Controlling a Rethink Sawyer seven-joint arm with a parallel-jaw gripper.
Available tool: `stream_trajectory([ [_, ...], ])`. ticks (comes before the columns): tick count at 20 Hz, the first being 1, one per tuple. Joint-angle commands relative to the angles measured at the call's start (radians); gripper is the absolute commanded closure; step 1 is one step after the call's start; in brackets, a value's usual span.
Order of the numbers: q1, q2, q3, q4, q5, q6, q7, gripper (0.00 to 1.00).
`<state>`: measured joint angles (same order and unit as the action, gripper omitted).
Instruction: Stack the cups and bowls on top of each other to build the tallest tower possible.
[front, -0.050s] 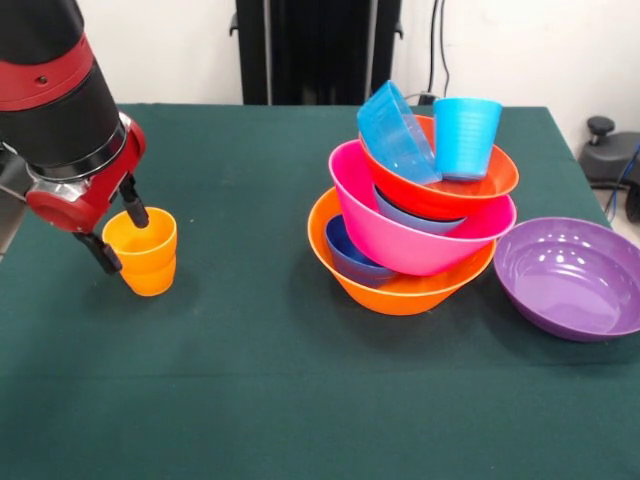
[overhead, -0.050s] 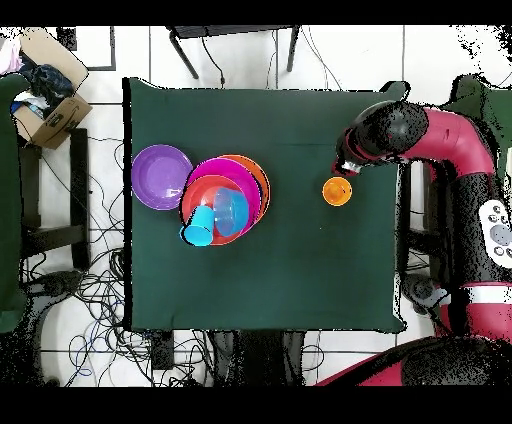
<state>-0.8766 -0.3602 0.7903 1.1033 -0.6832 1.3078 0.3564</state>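
An orange cup (front, -0.050s: 142, 252) (overhead, -0.050s: 337, 191) stands apart from the pile, at the left in the front view. My gripper (front, -0.050s: 120, 232) (overhead, -0.050s: 341, 180) is open beside and above it, with no finger inside. The tower (overhead, -0.050s: 225, 190) rests on a large orange bowl (front, -0.050s: 400, 290). In that bowl sit a small dark blue bowl (front, -0.050s: 350, 255) and a leaning pink bowl (front, -0.050s: 400, 235). Above them is a red-orange bowl (front, -0.050s: 450, 190) holding a tilted light blue bowl (front, -0.050s: 395, 135) and a light blue cup (front, -0.050s: 465, 135) (overhead, -0.050s: 198, 228). A wide purple bowl (front, -0.050s: 570, 275) (overhead, -0.050s: 160, 178) lies alone beside the tower.
The green table (front, -0.050s: 250, 380) has open cloth between the orange cup and the tower. A black stand (front, -0.050s: 315, 50) rises behind the table's far edge. A cardboard box (overhead, -0.050s: 48, 100) and cables lie on the floor off one table corner.
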Motion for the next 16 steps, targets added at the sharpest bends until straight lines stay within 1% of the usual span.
stream_trajectory([
  [1, -0.011, 0.014, -0.049, 0.053, -0.031, -0.075, -0.096, 0.0],
  [3, -0.008, 0.019, -0.054, 0.041, -0.031, -0.085, -0.062, 0.0],
  [5, -0.013, 0.024, -0.05, 0.043, -0.041, -0.091, -0.094, 0.0],
  [7, -0.021, 0.031, -0.042, 0.063, -0.049, -0.113, -0.124, 0.0],
  [10, -0.031, 0.043, -0.03, 0.068, -0.057, -0.146, -0.156, 0.0],
  [13, -0.034, 0.05, -0.031, 0.063, -0.058, -0.155, -0.165, 0.0],
  [16, -0.025, 0.062, -0.038, 0.052, -0.056, -0.158, -0.154, 0.0],
])
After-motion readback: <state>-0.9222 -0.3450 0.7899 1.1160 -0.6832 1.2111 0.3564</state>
